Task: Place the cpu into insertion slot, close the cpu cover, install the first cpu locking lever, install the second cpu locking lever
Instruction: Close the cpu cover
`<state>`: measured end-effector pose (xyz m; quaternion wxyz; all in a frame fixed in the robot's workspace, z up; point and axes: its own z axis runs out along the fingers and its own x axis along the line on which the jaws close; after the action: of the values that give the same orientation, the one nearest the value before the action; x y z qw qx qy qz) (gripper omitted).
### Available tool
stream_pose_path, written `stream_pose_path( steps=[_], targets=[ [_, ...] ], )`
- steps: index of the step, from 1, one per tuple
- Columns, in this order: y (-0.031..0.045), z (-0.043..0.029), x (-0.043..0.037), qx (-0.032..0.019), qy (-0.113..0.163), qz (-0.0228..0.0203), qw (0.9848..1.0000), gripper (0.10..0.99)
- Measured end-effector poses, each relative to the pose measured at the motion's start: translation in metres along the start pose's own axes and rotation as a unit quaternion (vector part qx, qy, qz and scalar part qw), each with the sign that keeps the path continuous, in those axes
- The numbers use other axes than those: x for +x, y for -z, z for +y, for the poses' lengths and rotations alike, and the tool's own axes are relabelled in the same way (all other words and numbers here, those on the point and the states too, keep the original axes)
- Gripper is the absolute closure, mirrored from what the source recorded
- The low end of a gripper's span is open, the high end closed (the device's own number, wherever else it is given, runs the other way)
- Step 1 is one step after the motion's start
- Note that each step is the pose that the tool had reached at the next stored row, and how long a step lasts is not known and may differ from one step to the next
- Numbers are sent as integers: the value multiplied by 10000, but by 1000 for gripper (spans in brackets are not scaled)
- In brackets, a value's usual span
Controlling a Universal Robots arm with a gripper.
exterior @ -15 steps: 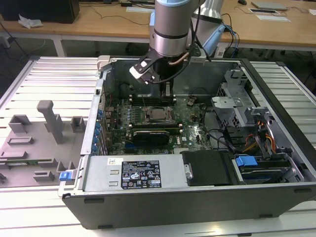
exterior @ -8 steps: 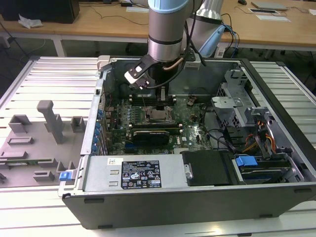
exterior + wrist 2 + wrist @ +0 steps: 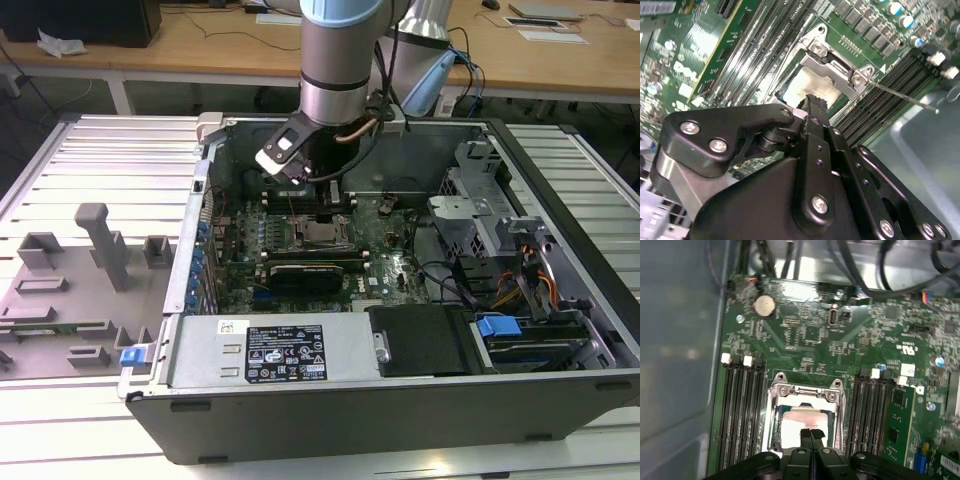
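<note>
The insertion slot [image 3: 322, 237] sits mid-board inside the open computer case, under my gripper [image 3: 326, 207]. In both wrist views the cpu [image 3: 800, 421] [image 3: 804, 86] shows as a pale square lying in the slot [image 3: 771, 412]. The cpu cover [image 3: 805, 390] [image 3: 834, 70], a silvery frame, lies around it. My gripper [image 3: 812, 433] [image 3: 813, 103] hangs just above the cpu's edge, its black fingertips [image 3: 806, 433] pressed together, shut on nothing I can see. A thin metal locking lever [image 3: 900, 95] sticks out from a corner of the slot over the memory slots.
Black memory slots [image 3: 742, 410] [image 3: 872, 410] flank the slot on both sides. A long black card [image 3: 310, 270] lies in front of the slot in the exterior view. The case walls [image 3: 200, 230], drive cage [image 3: 480, 200] and cables [image 3: 520, 280] ring the board. Grey fixtures [image 3: 100, 245] stand at the exterior view's left.
</note>
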<state>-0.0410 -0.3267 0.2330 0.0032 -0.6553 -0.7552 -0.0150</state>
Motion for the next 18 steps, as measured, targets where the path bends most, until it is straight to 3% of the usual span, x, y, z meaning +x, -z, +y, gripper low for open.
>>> stream_pose_path(
  steps=[5, 10, 17, 18],
  targets=[
    [-1, 0, 0, 15, 599, 11, 9982, 980],
    [-2, 0, 0, 29, 1163, 21, 9932, 980],
    [-3, 0, 0, 49, 1991, 36, 9800, 980],
    [-4, 0, 0, 52, 2122, 39, 9772, 980]
  ],
)
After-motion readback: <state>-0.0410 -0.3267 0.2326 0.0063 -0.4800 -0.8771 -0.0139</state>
